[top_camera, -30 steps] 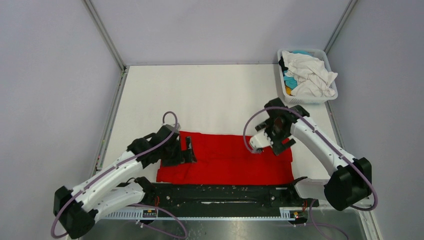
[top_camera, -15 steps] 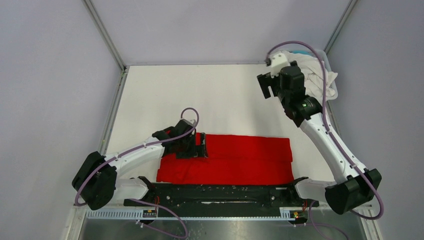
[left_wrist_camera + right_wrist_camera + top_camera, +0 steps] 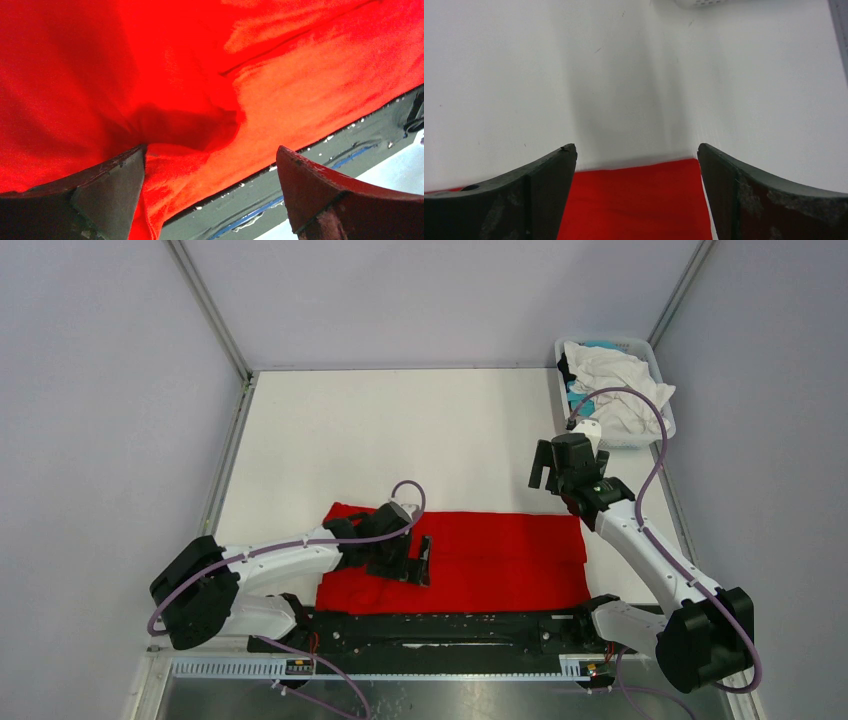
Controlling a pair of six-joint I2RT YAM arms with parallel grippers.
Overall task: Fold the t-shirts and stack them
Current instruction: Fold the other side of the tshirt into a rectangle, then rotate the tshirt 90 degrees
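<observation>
A bright red t-shirt [image 3: 500, 560] lies folded into a long flat rectangle at the near edge of the table. My left gripper [image 3: 424, 562] presses down on its left-middle part, open, with nothing between the fingers. In the left wrist view red cloth [image 3: 210, 75] fills most of the frame, with a shallow crease between the left gripper [image 3: 210, 165] fingers. My right gripper [image 3: 556, 462] hangs open above bare table just beyond the shirt's far right corner. The right wrist view shows that red corner [image 3: 634, 205] below the right gripper [image 3: 636, 155]. More t-shirts, white [image 3: 615, 375], turquoise [image 3: 578, 400] and black [image 3: 565, 368], sit crumpled in a basket.
The white lattice basket [image 3: 559, 390] stands at the far right corner, its edge [image 3: 704, 2] showing at the top of the right wrist view. The black arm-mount rail [image 3: 450, 625] runs along the shirt's near edge. Grey walls enclose the white table [image 3: 400, 440].
My left gripper slid rightward across the red shirt. My right arm swung up toward the basket, then came back down near the shirt's far right corner. Both grippers stayed open.
</observation>
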